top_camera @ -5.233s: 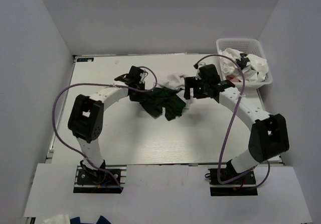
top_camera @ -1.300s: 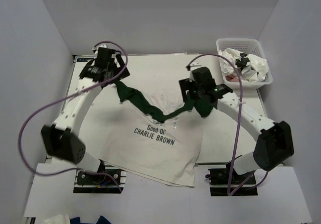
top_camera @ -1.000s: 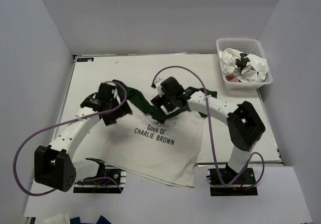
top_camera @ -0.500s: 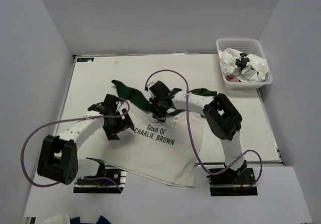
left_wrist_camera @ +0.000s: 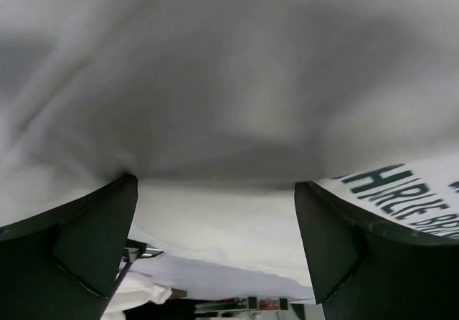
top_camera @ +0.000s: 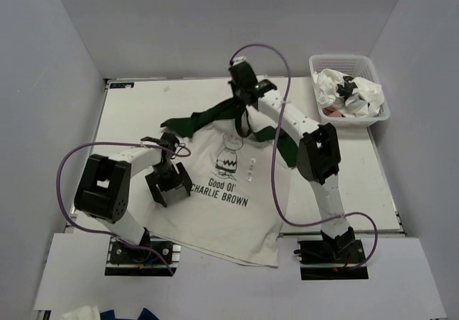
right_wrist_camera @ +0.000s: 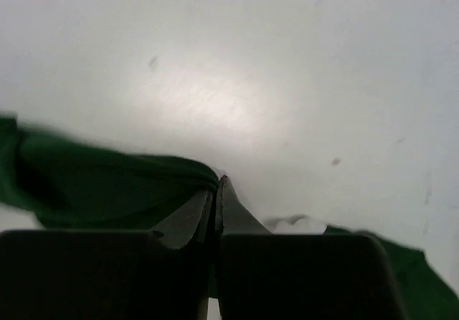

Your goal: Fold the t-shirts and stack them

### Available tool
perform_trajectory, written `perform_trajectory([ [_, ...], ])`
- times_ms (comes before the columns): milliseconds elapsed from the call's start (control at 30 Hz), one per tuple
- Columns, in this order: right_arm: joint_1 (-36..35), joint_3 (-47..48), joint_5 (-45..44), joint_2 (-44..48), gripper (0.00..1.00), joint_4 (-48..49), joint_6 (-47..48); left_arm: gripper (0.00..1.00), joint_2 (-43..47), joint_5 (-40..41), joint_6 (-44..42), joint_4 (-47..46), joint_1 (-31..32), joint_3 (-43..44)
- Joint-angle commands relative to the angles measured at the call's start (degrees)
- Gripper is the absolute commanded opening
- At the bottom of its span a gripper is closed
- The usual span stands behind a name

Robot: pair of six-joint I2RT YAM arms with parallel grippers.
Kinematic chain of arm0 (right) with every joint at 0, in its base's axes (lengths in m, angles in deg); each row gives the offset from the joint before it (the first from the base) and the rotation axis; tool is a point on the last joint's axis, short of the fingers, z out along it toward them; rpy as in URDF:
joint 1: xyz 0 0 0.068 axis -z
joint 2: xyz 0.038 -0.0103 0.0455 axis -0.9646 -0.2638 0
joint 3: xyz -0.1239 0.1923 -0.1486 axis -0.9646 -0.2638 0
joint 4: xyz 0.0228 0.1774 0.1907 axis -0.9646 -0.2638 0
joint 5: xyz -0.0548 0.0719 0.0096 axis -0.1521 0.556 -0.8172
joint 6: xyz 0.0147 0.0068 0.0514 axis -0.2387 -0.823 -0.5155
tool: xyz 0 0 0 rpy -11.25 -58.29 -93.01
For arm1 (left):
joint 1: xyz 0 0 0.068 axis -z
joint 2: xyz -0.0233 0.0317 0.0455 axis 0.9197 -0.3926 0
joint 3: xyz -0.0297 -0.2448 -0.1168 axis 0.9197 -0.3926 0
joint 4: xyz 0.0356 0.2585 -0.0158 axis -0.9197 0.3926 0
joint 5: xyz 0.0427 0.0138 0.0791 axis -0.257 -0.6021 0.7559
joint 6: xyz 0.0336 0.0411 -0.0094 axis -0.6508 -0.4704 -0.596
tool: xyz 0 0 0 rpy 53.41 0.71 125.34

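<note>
While right claw (right_wrist_camera: 216, 187) pinches dark green part of printed white t-shirt (top_camera: 197, 119) at 12 o'clock, probably pulling it straight, left claw (left_wrist_camera: 215, 184) sits wide at 8; next: spread green sleeves flat.

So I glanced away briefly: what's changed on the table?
The right gripper, shut on the green part of the white printed shirt, pulled it toward the far edge, straightening the shirt, now spread flat. The left gripper let go and is open over it. The basket stayed put.
</note>
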Motion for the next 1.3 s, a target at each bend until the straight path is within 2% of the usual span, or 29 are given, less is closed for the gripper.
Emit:
perform_trajectory([
  [0,6.65,12.88,-5.38,-7.05,0.00,-5.94,-1.44,1.00,-3.96,9.91,-1.41,0.37,-0.27,1.12],
  [33,10.50,15.52,-7.83,-10.29,0.00,-6.13,-2.13,1.00,-4.49,10.70,-1.41,0.90,-0.27,2.17],
  [67,12.80,20.50,-8.63,-12.76,0.04,-6.30,-3.10,1.00,-4.50,12.10,-1.41,1.42,-0.27,4.62],
  [100,13.60,20.21,-9.16,-13.39,0.15,-4.13,-3.28,1.00,-5.19,12.64,-2.11,1.43,-0.27,5.95],
  [133,15.27,19.51,-9.08,-13.05,0.36,-0.63,-3.37,1.00,-5.20,12.64,-2.12,1.43,-0.27,7.27],
  [200,16.33,16.78,-6.11,-10.60,0.60,2.03,-3.46,1.00,-7.99,16.06,-2.99,0.90,-0.27,12.36],
  [267,16.16,15.73,-5.31,-6.05,0.66,1.87,-2.59,1.00,-11.07,20.26,-3.79,3.97,-0.80,20.26],
  [300,15.55,12.07,-5.21,-4.80,0.68,1.78,-1.02,1.00,-12.92,21.25,-4.31,4.85,-0.80,23.16],
  [333,15.28,10.55,-4.69,-3.39,0.76,0.65,-0.48,1.00,-17.11,21.87,-5.27,5.38,-0.80,28.93],
  [433,14.93,-0.06,1.19,3.29,0.90,-1.20,-0.82,1.00,-23.90,22.58,-8.69,3.63,-1.33,38.87],
  [500,14.76,-4.56,2.96,9.25,0.90,-2.79,-1.26,1.00,-32.50,22.58,-10.28,3.10,-3.26,45.04],
  [533,14.84,-12.15,3.13,12.32,0.90,-2.96,-2.05,1.00,-35.84,23.10,-10.99,3.97,-4.05,53.42],
  [600,14.76,-17.65,4.18,15.50,0.90,-3.05,-3.36,1.00,-47.26,25.47,-13.09,7.13,-6.86,64.52],
  [633,14.84,-24.90,5.06,19.96,0.90,-3.23,-5.37,1.00,-51.91,25.48,-13.62,9.75,-8.00,81.20],
  [667,14.84,-27.15,5.50,21.48,0.90,-3.14,-6.00,1.00,-57.00,22.87,-14.50,12.91,-9.05,91.29],
  [700,14.84,-31.09,5.60,23.15,0.90,-2.88,-8.18,1.00,-61.23,21.62,-15.29,13.99,-10.63,99.74],
  [733,14.84,-34.26,7.16,27.60,0.90,-2.79,-8.73,1.00,-63.71,19.61,-15.82,10.69,-11.25,104.53],
  [767,14.84,-35.77,8.05,29.21,0.90,-2.70,-9.26,1.00,-61.73,18.02,-15.83,4.92,-11.78,100.14],
  [800,14.84,-38.39,8.49,32.10,0.90,-1.66,-10.13,1.00,-58.49,15.92,-15.83,-9.33,-12.83,93.91],
  [833,14.76,-40.94,10.67,35.09,0.90,-1.21,-10.49,1.00,-52.54,11.81,-15.04,-14.51,-13.36,83.85],
  [867,14.84,-43.58,11.39,36.51,0.90,-0.08,-10.32,1.00,-51.35,9.59,-13.99,-17.26,-13.89,82.61],
  [1000,15.02,-50.19,11.49,44.78,0.90,2.66,-8.92,1.00,-50.65,1.59,-15.90,-15.63,-13.73,96.80],
  [1033,14.93,-50.81,11.05,45.40,0.90,2.57,-8.56,1.00,-48.90,1.05,-16.70,-15.62,-13.72,96.84],
  [1167,14.93,-55.28,7.63,48.82,0.90,-0.76,-7.06,1.00,-31.43,2.79,-20.57,-15.28,-11.79,82.20],
  [1233,14.93,-57.75,3.96,50.05,0.90,-2.08,-7.41,1.00,-20.13,4.38,-20.57,-10.38,-11.79,71.48],
  [1267,14.93,-59.50,3.23,50.93,0.90,-2.00,-8.11,1.00,-16.40,5.17,-19.27,-8.52,-11.18,63.43],
])
